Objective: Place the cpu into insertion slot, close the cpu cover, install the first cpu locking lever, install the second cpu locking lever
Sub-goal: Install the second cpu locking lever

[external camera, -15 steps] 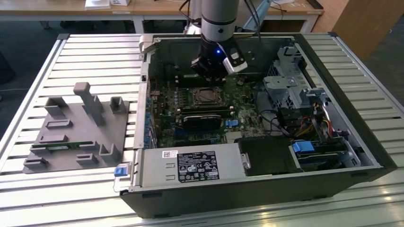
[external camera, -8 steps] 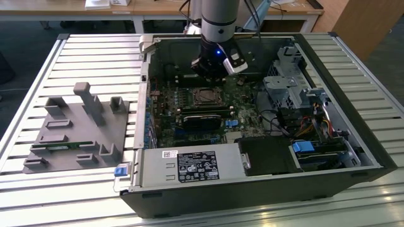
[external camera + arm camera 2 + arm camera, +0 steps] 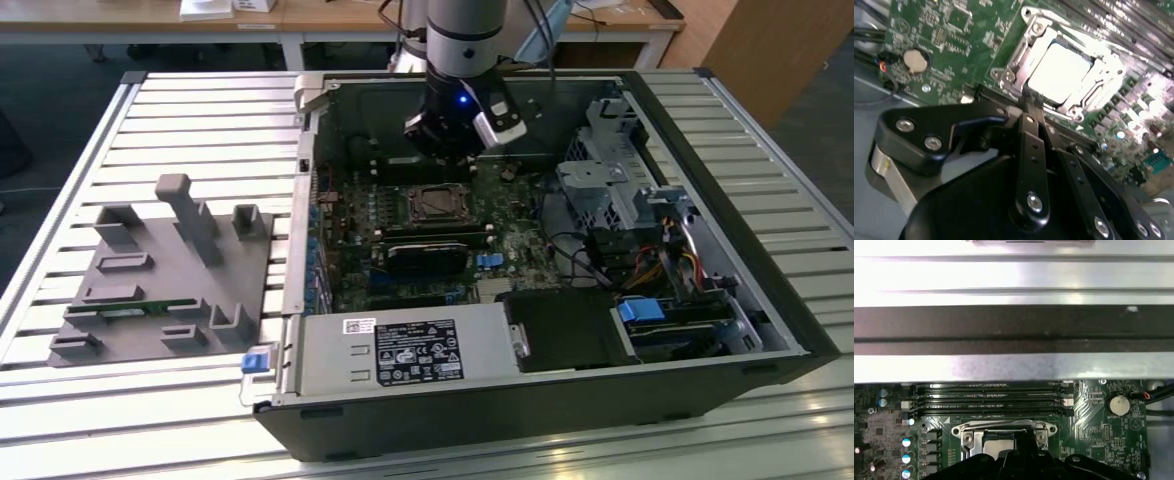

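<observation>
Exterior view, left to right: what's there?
Grey fixture block → blue tab at the case corner → CPU socket on the green board, with the gripper hanging just behind it → silver drive cage → blue-tabbed bay at the exterior view's right.

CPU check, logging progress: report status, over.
Gripper above the motherboard, beside the insertion slot. Cpu seated in slot, cpu cover down around it. Nothing on it.

arm upright, wrist pointing down

my arm (image 3: 466, 30) comes straight down from above, wrist vertical. the gripper (image 3: 447, 150) hangs low beneath it. in the second wrist view its black linkage (image 3: 1024, 165) sits folded; finger state i can't tell.
</observation>
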